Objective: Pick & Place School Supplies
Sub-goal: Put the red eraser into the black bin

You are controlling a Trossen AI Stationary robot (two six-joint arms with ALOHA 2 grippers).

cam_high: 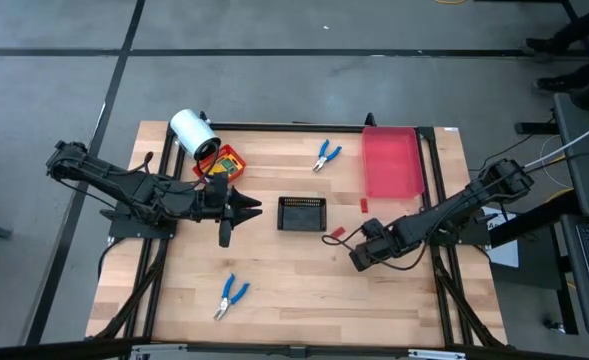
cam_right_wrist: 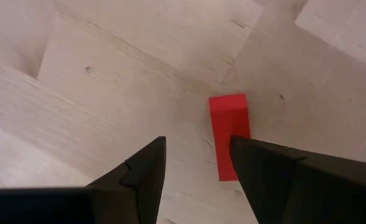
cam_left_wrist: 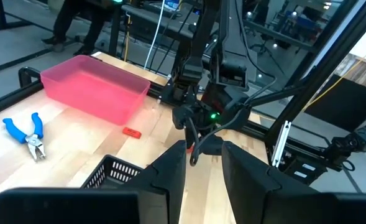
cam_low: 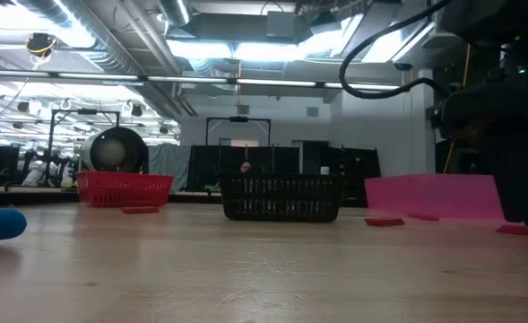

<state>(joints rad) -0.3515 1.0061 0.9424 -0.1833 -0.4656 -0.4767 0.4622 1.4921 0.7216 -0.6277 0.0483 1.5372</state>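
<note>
R hand (cam_right_wrist: 195,163) low over table, fingers apart; L hand (cam_high: 242,208) hovers mid-table, fingers parted.

Two pliers (cam_high: 325,155), two red pieces (cam_high: 364,204), perhaps one box (cam_high: 225,162).

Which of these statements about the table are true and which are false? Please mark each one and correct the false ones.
1. The black tray lies near the middle of the table. True.
2. The right claw is open just above a red piece on the wood. True.
3. Both blue-handled pliers lie inside the pink tray. False: one pair lies on the wood left of that tray, the other near the front edge.
4. The left claw holds the white roll. False: the roll rests at the red basket, apart from that claw.
</note>
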